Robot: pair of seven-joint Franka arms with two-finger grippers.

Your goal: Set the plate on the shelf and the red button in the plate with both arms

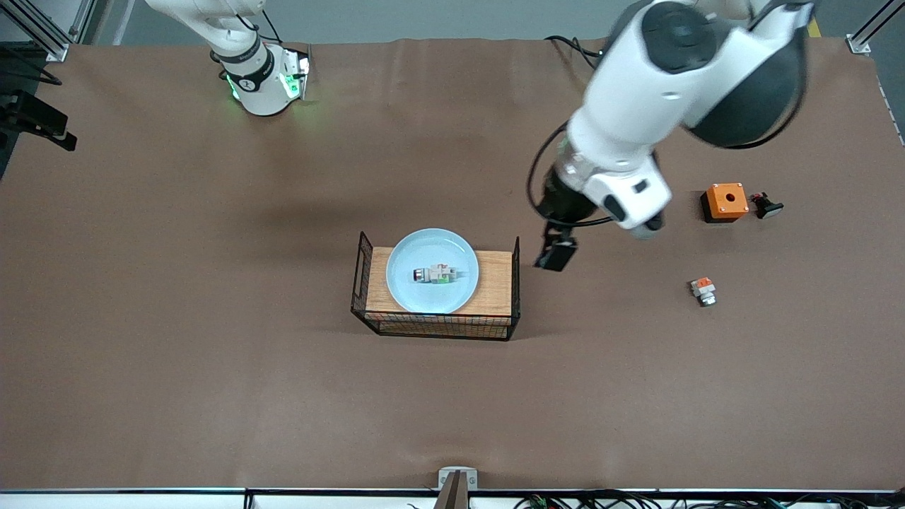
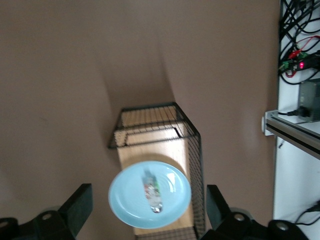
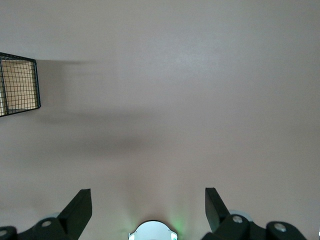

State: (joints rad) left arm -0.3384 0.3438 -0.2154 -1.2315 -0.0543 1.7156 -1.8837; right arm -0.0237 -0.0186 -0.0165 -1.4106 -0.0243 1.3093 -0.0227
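— Left tool (image 1: 557,252): fingers apart, empty, up over the surface (image 1: 212,353) just beside the wire rack (image 1: 495,277); right tool (image 3: 146,197) likewise apart and empty, waiting near its own base.

— And the task's things?

— Pale blue plate (image 1: 417,249) flat on the rack's wooden board; red button (image 1: 437,274) lying on its side in the plate's middle; both placed, by the look of it.

— Likely trouble from here?

— Clipping the rack's raised wire end with a low sideways move; enough of a jolt to set the cylindrical button rolling toward the rim, or to shift the plate, which spans nearly the whole depth of the board.

— Room to move?

— Plenty; straight up safest; bare surface all round the rack; orange box (image 1: 725,201), black-based button (image 1: 766,206) and white part with orange-red block (image 1: 703,290) well apart, toward the left arm's end.
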